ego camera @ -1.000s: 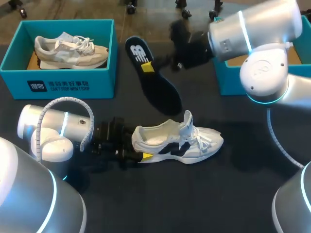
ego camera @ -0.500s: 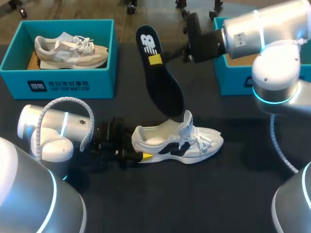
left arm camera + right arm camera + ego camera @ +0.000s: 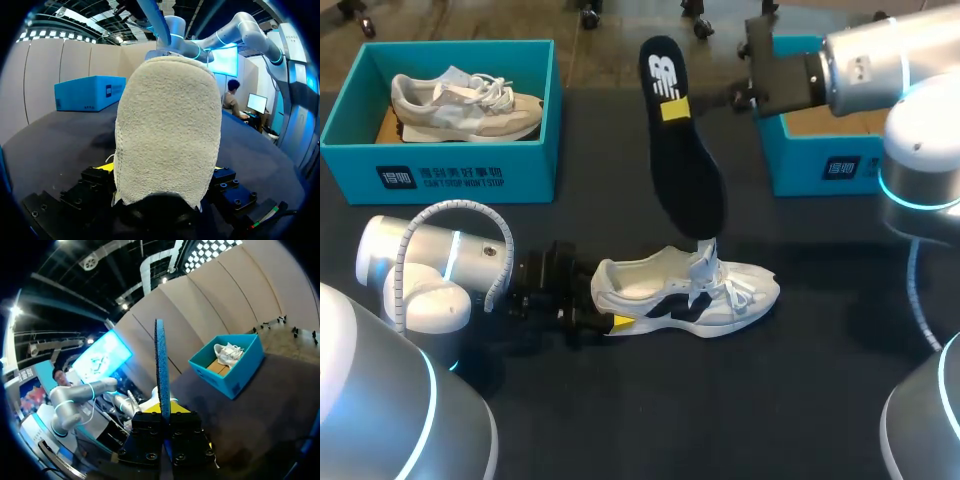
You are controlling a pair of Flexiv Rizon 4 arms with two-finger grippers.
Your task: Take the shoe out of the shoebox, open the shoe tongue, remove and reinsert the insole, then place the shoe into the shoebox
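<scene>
A white shoe with black markings (image 3: 685, 297) lies on its sole on the dark table, toe to the right. My left gripper (image 3: 606, 305) is shut on its heel; in the left wrist view the fuzzy heel (image 3: 167, 130) fills the space between the fingers of the left gripper (image 3: 162, 172). My right gripper (image 3: 675, 108) is shut on a dark insole (image 3: 685, 165) and holds it in the air, its lower end just above the shoe's tongue (image 3: 706, 262). From the right wrist, the insole (image 3: 160, 370) stands edge-on in the right gripper (image 3: 164, 414).
A teal shoebox (image 3: 440, 165) with a beige shoe (image 3: 465, 102) in it stands at the back left. A second teal shoebox (image 3: 820, 165) is at the back right, partly behind my right arm. Bare dark table lies in front of the white shoe.
My right arm has carried the insole to the right and turned it more upright, bringing its lower end over the shoe's tongue. The left gripper and the shoe have stayed put.
</scene>
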